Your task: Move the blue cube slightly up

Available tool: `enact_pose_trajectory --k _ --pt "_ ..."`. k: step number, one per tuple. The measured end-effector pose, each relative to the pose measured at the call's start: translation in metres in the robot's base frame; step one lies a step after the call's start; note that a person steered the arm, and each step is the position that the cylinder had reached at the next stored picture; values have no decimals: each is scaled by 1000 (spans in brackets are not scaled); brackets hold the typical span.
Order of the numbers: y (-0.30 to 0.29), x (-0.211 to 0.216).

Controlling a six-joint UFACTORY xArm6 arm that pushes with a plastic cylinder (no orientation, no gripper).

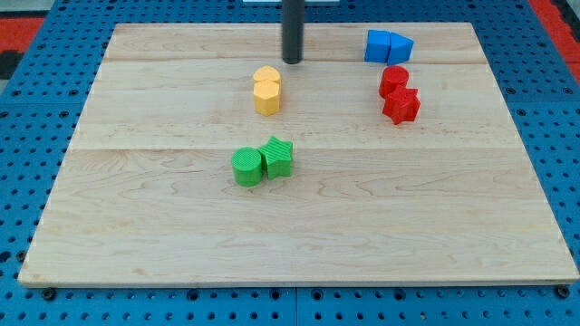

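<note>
The blue cube (378, 45) sits near the view's top right on the wooden board (299, 226). A blue triangular block (401, 47) touches its right side. My tip (292, 61) is at the top middle of the board, well to the left of the blue cube and just up and right of the yellow blocks. It touches no block.
Two yellow blocks (266, 91) stand together left of centre. A red cylinder (393, 81) and a red star-shaped block (401, 105) lie below the blue pair. A green cylinder (246, 167) and a green star-shaped block (277, 157) sit mid-board.
</note>
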State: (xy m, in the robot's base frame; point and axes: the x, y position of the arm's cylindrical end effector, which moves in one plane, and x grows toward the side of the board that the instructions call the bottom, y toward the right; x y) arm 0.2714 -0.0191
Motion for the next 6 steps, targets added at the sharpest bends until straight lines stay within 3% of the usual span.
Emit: enact_pose_trajectory --k 1,2,4,6 --pt "-7 2" --pt "32 2" --pt "158 0" --pt "153 -2"
